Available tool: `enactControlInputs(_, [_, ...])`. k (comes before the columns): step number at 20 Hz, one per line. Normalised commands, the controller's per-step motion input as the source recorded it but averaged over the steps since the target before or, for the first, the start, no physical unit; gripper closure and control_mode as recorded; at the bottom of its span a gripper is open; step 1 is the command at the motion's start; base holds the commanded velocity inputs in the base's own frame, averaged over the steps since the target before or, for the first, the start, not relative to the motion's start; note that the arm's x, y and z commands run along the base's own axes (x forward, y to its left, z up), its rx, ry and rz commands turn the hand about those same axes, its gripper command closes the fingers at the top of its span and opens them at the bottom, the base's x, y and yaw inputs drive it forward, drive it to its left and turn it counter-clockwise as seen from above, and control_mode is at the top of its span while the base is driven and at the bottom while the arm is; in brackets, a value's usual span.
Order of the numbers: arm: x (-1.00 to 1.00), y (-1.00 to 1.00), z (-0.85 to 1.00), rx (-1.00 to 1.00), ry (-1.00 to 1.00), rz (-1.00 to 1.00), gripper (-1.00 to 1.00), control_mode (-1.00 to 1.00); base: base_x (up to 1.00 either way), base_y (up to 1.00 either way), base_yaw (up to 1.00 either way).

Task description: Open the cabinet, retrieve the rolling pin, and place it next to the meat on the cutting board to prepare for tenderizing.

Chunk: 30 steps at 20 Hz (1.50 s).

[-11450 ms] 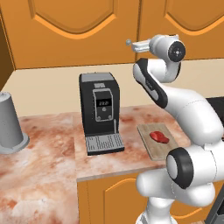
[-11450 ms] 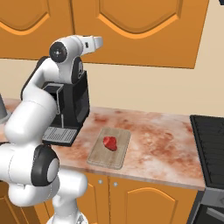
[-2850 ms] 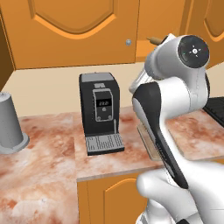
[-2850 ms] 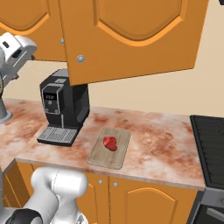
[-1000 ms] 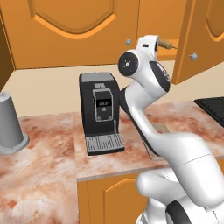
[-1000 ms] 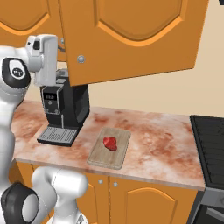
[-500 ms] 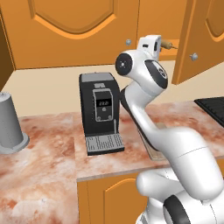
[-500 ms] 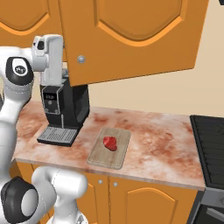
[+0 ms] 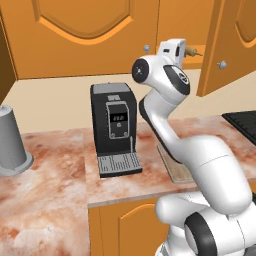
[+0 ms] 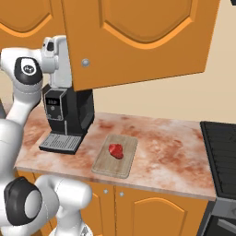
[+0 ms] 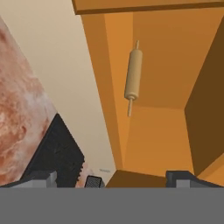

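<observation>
The cabinet door (image 10: 138, 37) stands swung open, its round grey knob (image 10: 85, 62) facing the right base camera; in the left base view the door (image 9: 222, 45) hangs to the right of the opening. Inside, the tan rolling pin (image 11: 133, 74) lies on the shelf, and one of its end pegs (image 9: 194, 52) pokes out beside my hand. My gripper (image 11: 113, 177) is open and empty, raised at the mouth of the cabinet (image 9: 184, 49), a short way from the pin. The red meat (image 10: 115, 150) lies on the wooden cutting board (image 10: 103, 163) on the counter.
A black coffee machine (image 9: 114, 125) stands left of the board, under my raised arm. A grey cylinder (image 9: 11, 142) sits at the counter's far left. A black stove (image 10: 221, 156) borders the counter on the right. The open door's edge hangs close beside my hand.
The door, shut in the earliest frames, now stands open. Over the last second my hand has edged closer to the cabinet opening, with the jaws still wide.
</observation>
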Motion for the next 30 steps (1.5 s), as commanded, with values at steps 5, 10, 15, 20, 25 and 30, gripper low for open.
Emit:
enactControlInputs(5, [0.13, -0.12, 0.0, -0.01, 0.0, -0.02, -1.0, -1.0, 0.0, 0.0, 0.0])
enactControlInputs(10, [0.01, -0.13, 0.0, 0.0, 0.0, -0.02, -1.0, -1.0, 0.0, 0.0, 0.0])
enactControlInputs(15, [0.0, -0.12, 0.0, 0.0, 0.0, -0.02, -1.0, -1.0, 0.0, 0.0, 0.0])
enactControlInputs(20, [-0.06, -0.14, 0.0, 0.0, 0.0, -0.03, -1.0, -1.0, 0.0, 0.0, 0.0])
enactControlInputs(25, [-0.37, -0.19, 0.0, 0.0, -0.02, -0.05, -1.0, -1.0, 0.0, 0.0, 0.0])
enactControlInputs(30, [-0.57, -0.35, -0.01, 0.0, -0.04, -0.09, -1.0, -1.0, 0.0, 0.0, 0.0])
